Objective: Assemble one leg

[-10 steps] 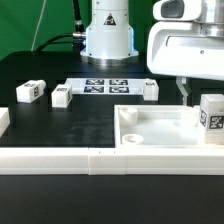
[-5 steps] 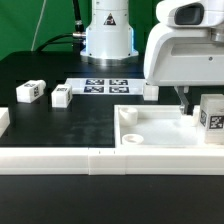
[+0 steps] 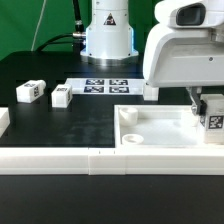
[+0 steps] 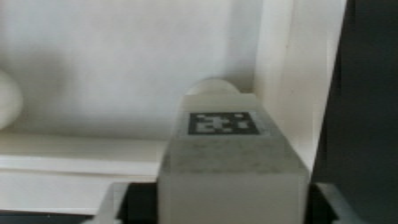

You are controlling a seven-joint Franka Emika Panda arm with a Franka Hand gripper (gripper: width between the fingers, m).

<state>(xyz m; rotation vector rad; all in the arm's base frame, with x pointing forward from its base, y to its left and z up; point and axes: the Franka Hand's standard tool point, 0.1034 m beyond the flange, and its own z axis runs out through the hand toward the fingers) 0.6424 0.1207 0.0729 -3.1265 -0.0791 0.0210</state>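
My gripper (image 3: 204, 103) is shut on a leg (image 3: 213, 113), a white oblong block with a black-and-white tag. It holds the leg upright over the right end of the large white tray-like part (image 3: 160, 131), near its front right corner. In the wrist view the leg (image 4: 222, 150) fills the space between the two dark fingers of my gripper (image 4: 222, 200), its tag facing the camera. The tray floor and a round corner hole lie just beyond its tip. I cannot tell whether the leg touches the tray.
Two more legs (image 3: 30, 91) (image 3: 62, 96) lie at the exterior view's left, and another (image 3: 150, 91) lies by the marker board (image 3: 105, 86). A white block (image 3: 3, 120) sits at the left edge. A long white rail (image 3: 100, 160) runs across the front.
The arm has barely moved, but the gripper has turned and closed on the leg. A gripper finger now covers a little of the leg's left side.
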